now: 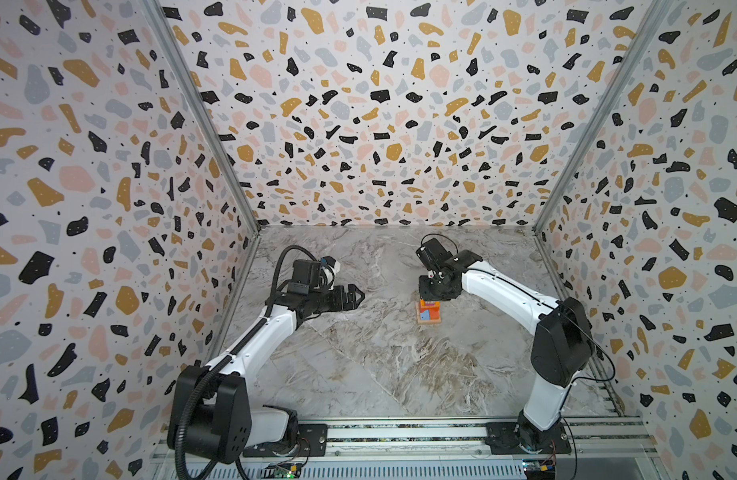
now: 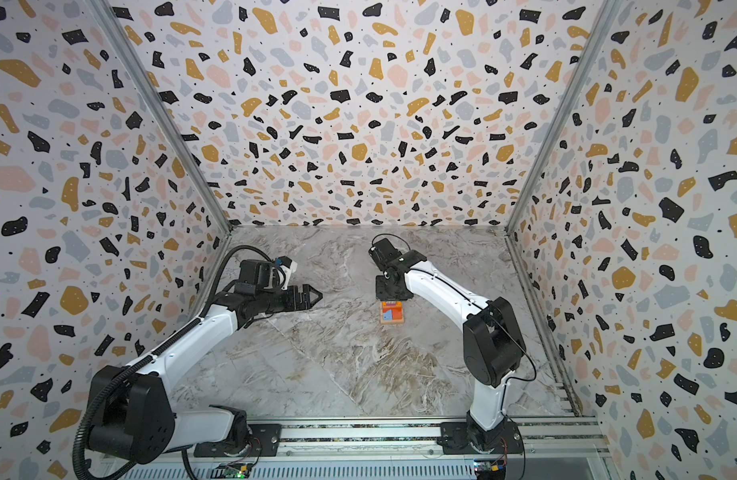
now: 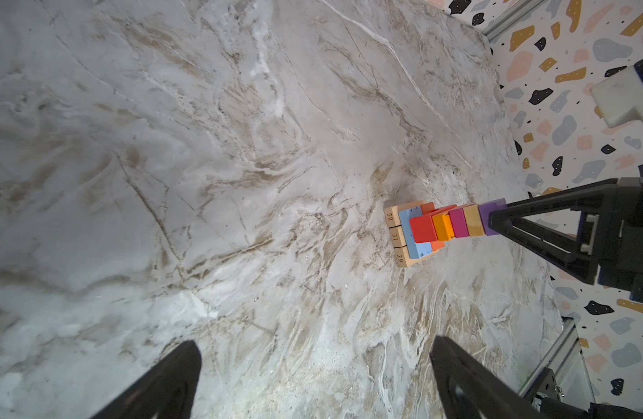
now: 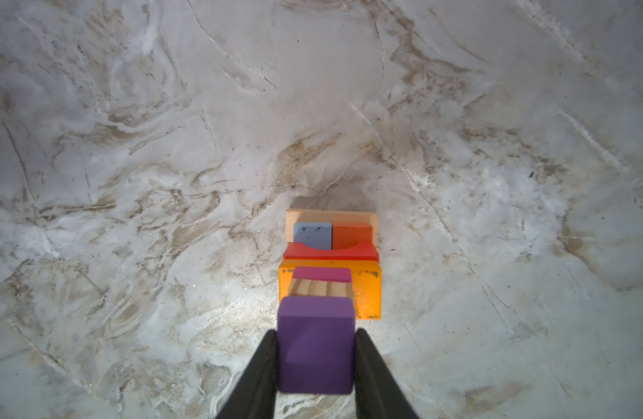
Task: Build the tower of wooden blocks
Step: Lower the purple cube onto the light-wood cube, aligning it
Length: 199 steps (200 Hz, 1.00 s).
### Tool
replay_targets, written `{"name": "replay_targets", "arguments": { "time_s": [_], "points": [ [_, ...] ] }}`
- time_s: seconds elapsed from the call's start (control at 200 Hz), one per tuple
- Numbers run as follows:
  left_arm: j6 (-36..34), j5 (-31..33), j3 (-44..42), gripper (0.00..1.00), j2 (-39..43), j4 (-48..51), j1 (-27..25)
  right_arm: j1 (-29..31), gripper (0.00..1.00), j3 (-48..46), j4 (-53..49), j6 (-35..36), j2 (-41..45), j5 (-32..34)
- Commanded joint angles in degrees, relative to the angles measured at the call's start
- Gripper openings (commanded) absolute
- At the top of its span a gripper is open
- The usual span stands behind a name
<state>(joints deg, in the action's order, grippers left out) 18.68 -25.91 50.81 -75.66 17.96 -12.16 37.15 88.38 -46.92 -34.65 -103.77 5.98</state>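
The right gripper pinches the purple cube seated atop the wood block tower; seemingly only releasing and withdrawing remain.

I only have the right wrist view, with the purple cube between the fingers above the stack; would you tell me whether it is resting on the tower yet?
Observer: In the left wrist view the purple cube sits against the tan cube with no gap showing.
Operator: Thank you. Where is the other arm?
Observer: The left gripper is wide open and empty, well apart from the wood block tower, on its left in both top views.
Operator: And what makes up the base?
Observer: Three tan blocks lying side by side, their ends marked 58, 31 and 29.
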Motion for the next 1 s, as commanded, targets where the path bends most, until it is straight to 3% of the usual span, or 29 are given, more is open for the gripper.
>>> {"name": "replay_targets", "arguments": {
  "time_s": [0.0, 0.881, 0.991],
  "points": [
    [-0.13, -0.46, -0.71, 1.00, 0.61, -0.68, 0.30, 0.25, 0.35, -0.46, -0.78, -0.06, 0.57, 0.53],
    [-0.14, -0.46, -0.71, 1.00, 0.66, -0.73, 0.30, 0.21, 0.41, -0.05, -0.65, 0.10, 0.83, 0.88],
    [-0.13, -0.46, -0.74, 1.00, 0.70, -0.73, 0.30, 0.21, 0.46, 0.12, -0.46, 0.29, 0.85, 0.67]
  ]
}}
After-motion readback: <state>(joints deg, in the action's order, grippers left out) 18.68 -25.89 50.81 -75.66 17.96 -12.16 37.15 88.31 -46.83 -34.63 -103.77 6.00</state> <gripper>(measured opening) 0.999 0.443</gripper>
